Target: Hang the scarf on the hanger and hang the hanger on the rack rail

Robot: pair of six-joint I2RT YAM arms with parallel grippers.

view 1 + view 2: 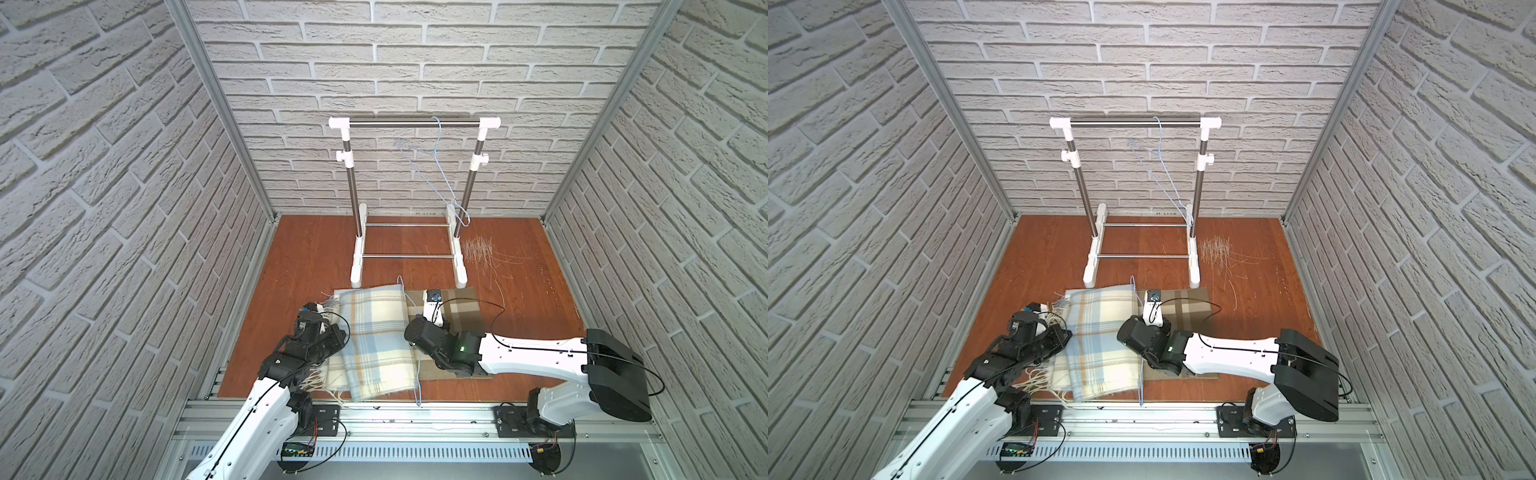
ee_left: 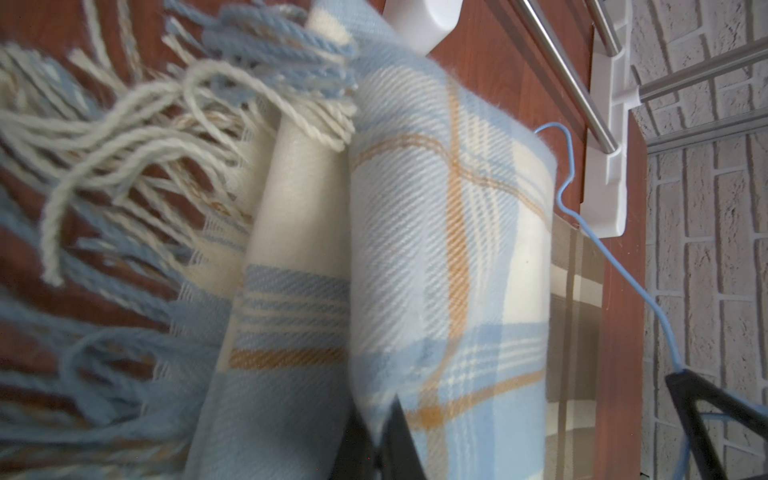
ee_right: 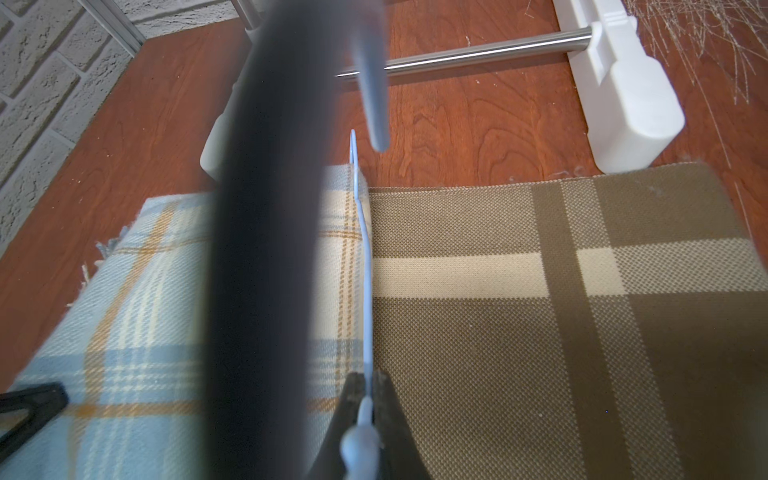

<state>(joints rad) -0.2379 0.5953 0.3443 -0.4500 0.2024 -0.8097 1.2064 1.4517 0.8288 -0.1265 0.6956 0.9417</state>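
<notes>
Right gripper (image 3: 365, 399) is pinched tight on the blue hanger (image 3: 368, 291) wire. The scarf (image 1: 374, 332) lies draped over it at the table front, with the left gripper (image 2: 376, 419) clamped on its fold. Smart play: both lift together, level, so no cloth slides off.

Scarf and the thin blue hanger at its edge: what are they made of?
The scarf looks like soft woven cloth, probably wool or something like it. You can see slanted weave lines, a fuzzy edge and a twisted yarn fringe. The hanger looks like thin stiff wire, likely metal under a smooth blue coating. It holds sharp bends, but the core is hidden.
</notes>
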